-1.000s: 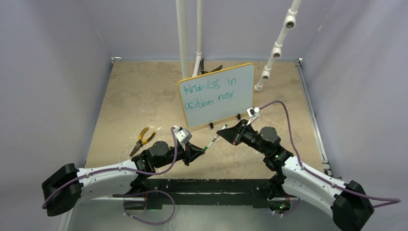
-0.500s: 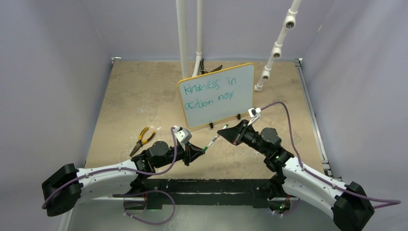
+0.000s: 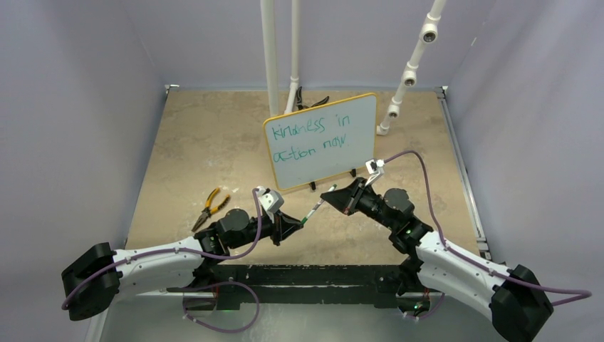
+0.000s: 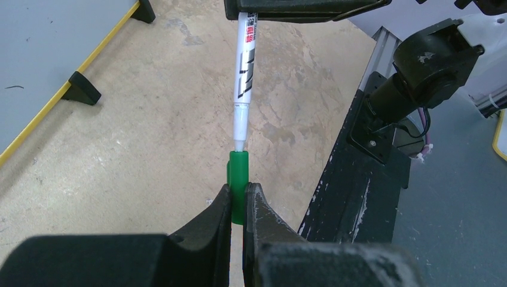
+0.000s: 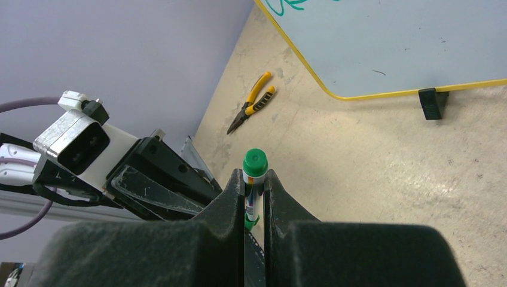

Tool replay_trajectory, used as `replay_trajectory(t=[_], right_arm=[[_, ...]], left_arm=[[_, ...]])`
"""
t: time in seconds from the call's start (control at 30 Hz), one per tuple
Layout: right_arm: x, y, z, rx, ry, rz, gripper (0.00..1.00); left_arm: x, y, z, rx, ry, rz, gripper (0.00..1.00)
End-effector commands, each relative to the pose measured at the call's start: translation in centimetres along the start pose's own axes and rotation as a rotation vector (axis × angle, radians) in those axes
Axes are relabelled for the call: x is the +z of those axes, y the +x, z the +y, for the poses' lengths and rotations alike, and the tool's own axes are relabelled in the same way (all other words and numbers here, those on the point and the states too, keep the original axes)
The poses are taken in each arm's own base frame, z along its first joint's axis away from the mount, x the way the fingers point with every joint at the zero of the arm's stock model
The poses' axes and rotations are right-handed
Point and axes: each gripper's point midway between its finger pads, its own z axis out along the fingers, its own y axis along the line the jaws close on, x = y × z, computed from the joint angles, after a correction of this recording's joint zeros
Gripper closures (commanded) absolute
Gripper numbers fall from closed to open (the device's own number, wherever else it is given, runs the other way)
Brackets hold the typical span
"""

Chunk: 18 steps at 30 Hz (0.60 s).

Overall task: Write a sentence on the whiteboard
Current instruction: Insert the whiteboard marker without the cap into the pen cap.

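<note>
Marker being recapped; the sentence (image 3: 310,135) is already written on the whiteboard (image 3: 335,162).
Left hand (image 4: 238,192) is closed tight on the green cap (image 4: 238,170) and right hand (image 5: 254,177) is closed tight on the marker (image 4: 246,66) barrel, probably to push the two together. The marker hangs over the bench (image 3: 199,142) with its long axis running hand to hand and its nib pointing at the cap mouth. The board stands upright just beyond, lettering facing the arms.

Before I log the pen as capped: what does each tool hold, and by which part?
Left tool: the green cap, by its closed end. Right tool: the marker pen, by the rear of its barrel.
</note>
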Motion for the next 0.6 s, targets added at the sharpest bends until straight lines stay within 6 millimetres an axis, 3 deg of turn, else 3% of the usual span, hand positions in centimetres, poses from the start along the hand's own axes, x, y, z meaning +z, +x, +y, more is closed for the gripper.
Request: replay_trajectory(t=[0.0, 0.57], right_arm=[[0.2, -0.1, 0.7, -0.003, -0.038, 0.001, 1.0], [0.6, 2.2, -0.1, 0.033, -0.04, 0.101, 1.0]], left_arm=[[0.0, -1.2, -0.8, -0.005, 0.032, -0.048, 1.0], [0.3, -1.9, -0.4, 0.005, 0.005, -0.071, 1.0]])
